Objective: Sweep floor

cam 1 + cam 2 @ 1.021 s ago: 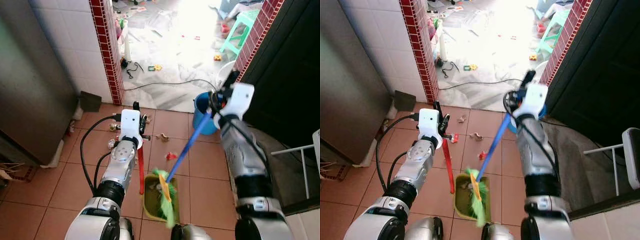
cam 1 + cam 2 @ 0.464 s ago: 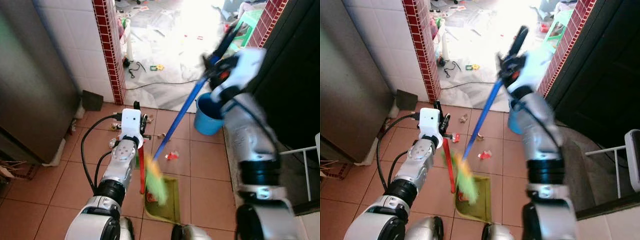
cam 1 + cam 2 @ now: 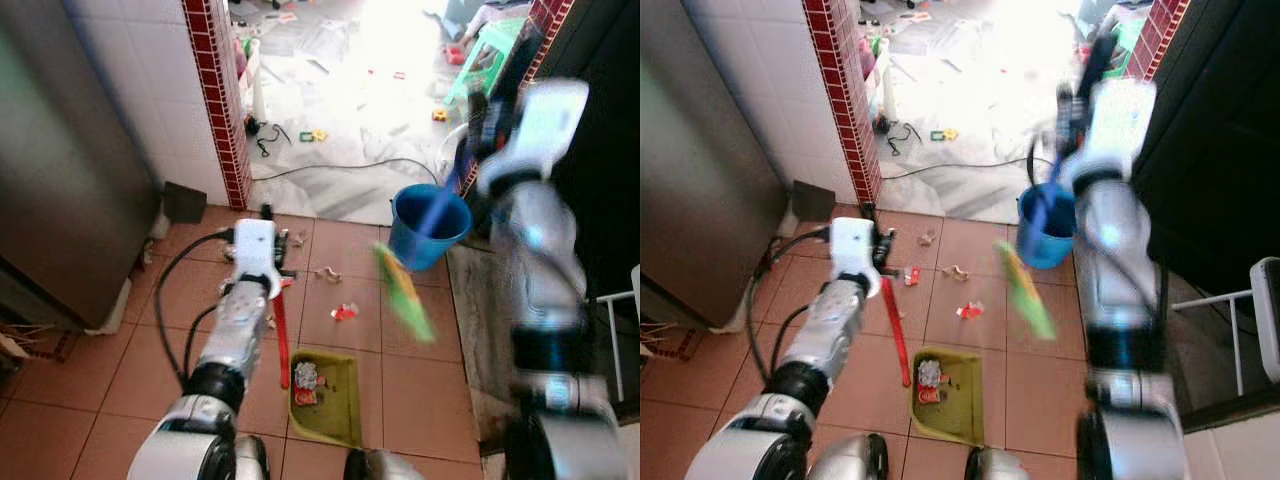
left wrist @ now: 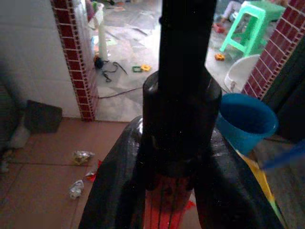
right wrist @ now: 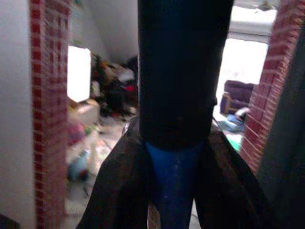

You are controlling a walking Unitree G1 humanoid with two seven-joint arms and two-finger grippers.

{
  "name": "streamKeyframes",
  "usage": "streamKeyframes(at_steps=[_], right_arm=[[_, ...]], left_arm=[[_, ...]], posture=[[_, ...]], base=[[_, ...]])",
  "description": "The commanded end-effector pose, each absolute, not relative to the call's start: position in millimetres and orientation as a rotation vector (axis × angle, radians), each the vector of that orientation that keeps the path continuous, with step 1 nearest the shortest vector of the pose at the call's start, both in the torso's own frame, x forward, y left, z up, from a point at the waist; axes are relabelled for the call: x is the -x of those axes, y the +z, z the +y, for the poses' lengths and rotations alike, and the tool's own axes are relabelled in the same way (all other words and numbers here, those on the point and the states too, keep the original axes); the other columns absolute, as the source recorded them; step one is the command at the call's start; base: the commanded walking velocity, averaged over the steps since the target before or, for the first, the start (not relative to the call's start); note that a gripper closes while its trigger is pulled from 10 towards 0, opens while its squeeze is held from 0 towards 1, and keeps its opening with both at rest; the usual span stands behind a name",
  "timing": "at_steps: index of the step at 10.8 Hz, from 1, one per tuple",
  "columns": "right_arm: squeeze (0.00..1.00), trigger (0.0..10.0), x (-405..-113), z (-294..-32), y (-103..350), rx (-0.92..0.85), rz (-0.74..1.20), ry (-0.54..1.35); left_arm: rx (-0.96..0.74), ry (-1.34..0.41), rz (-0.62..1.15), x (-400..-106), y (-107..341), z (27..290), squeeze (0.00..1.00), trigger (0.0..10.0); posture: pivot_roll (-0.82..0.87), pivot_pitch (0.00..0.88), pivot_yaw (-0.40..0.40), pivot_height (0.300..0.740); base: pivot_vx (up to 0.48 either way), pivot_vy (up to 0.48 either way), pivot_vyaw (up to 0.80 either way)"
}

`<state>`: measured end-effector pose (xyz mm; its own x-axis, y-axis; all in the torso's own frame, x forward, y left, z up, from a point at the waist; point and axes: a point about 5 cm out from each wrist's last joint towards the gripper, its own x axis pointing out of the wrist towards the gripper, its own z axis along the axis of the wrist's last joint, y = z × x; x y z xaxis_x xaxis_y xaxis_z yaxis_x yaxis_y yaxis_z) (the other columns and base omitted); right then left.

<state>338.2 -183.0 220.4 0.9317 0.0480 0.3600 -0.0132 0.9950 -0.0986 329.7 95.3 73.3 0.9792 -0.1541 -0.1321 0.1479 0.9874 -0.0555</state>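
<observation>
The left gripper (image 3: 268, 213) is clamping the red handle (image 3: 281, 335) of the green dustpan (image 3: 327, 397), which is sitting on the terracotta tiles with a little rubbish inside. The right gripper (image 3: 482, 112) is gripping the blue broom stick (image 5: 175, 181), with the green bristle head (image 3: 402, 292) blurring in mid-air beside the blue bucket (image 3: 428, 225). I'd say it's partly done, since scraps (image 3: 343, 312) are lying unswept ahead of the pan.
</observation>
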Motion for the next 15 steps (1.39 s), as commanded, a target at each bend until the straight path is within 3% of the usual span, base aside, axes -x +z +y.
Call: streamKeyframes(at_steps=[1,4,6,9,11,14,15], right_arm=[[0.00,10.0,-336.5,-180.4,213.4,0.096,-0.359,0.026],[0.00,10.0,-336.7,-182.4,157.3,0.188,-0.191,-0.064],[0.00,10.0,-339.3,-186.5,142.4,0.137,-0.135,-0.089],[0.00,10.0,-337.5,-154.3,129.4,0.150,-0.088,0.105],[0.00,10.0,-323.5,-140.4,115.0,0.126,-0.092,0.206],[0.00,10.0,-317.4,-163.9,111.8,0.039,-0.109,-0.084],[0.00,10.0,-314.8,-165.3,109.6,0.047,-0.104,-0.083]], left_arm=[[0.079,-0.152,0.158,-326.4,69.3,97.4,0.00,10.0],[-0.021,-0.152,-0.033,-324.6,97.7,118.5,0.00,10.0],[-0.040,-0.172,-0.060,-317.5,105.1,127.5,0.00,10.0],[-0.027,-0.170,-0.043,-307.9,101.0,138.5,0.00,10.0],[0.045,-0.171,-0.049,-300.3,104.6,135.8,0.00,10.0],[0.090,-0.152,-0.044,-285.5,106.3,142.4,0.00,10.0],[0.103,-0.167,-0.036,-284.0,106.5,139.5,0.00,10.0]], posture=[[-0.04,0.035,0.003,0.740],[0.00,0.014,0.007,0.740],[0.01,0.000,0.002,0.740],[-0.04,0.000,0.083,0.740],[-0.04,0.000,0.043,0.740],[-0.01,0.000,-0.007,0.740],[-0.02,0.000,-0.002,0.740]], base=[[0.000,0.000,0.00],[0.000,0.000,0.00],[0.000,0.000,0.00],[0.000,0.000,0.00],[0.000,0.000,0.00],[0.000,0.000,-0.44],[0.000,0.000,-0.80]])
